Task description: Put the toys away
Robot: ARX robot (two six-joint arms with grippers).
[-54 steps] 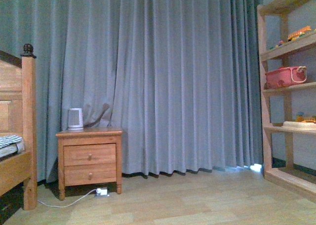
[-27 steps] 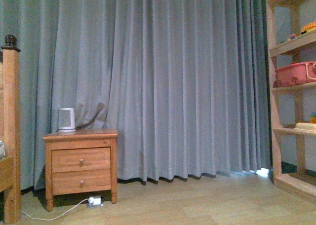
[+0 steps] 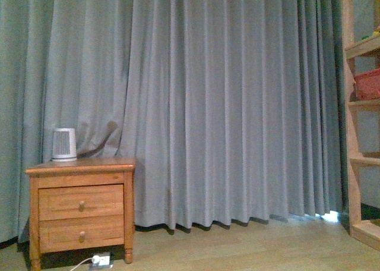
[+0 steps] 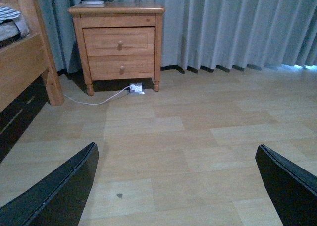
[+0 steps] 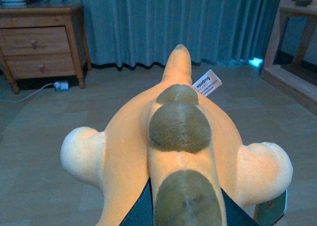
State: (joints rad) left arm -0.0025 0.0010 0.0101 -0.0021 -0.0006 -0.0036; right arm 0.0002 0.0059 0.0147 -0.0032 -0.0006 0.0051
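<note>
The plush animal point(image 5: 178, 151) is orange-yellow with olive-brown patches and a white tag. It fills the right wrist view, held above the wood floor. My right gripper point(image 5: 181, 213) is shut on the plush animal, with dark jaws showing under its body. My left gripper point(image 4: 181, 186) is open and empty, its black fingertips point(image 4: 64, 186) spread wide over bare floor. Neither gripper shows in the front view.
A wooden nightstand point(image 3: 80, 208) with a white appliance point(image 3: 63, 145) stands left, before a grey curtain point(image 3: 225, 104); it also shows in the left wrist view point(image 4: 119, 42). A power strip point(image 4: 136, 87) lies under it. A bed frame point(image 4: 22, 62) stands further left. A wooden shelf point(image 3: 359, 122) holds a pink basket point(image 3: 368, 84).
The front view has moved forward into the room: the nightstand grew larger and slid left, the bed post left the frame, and the shelf moved toward the right edge.
</note>
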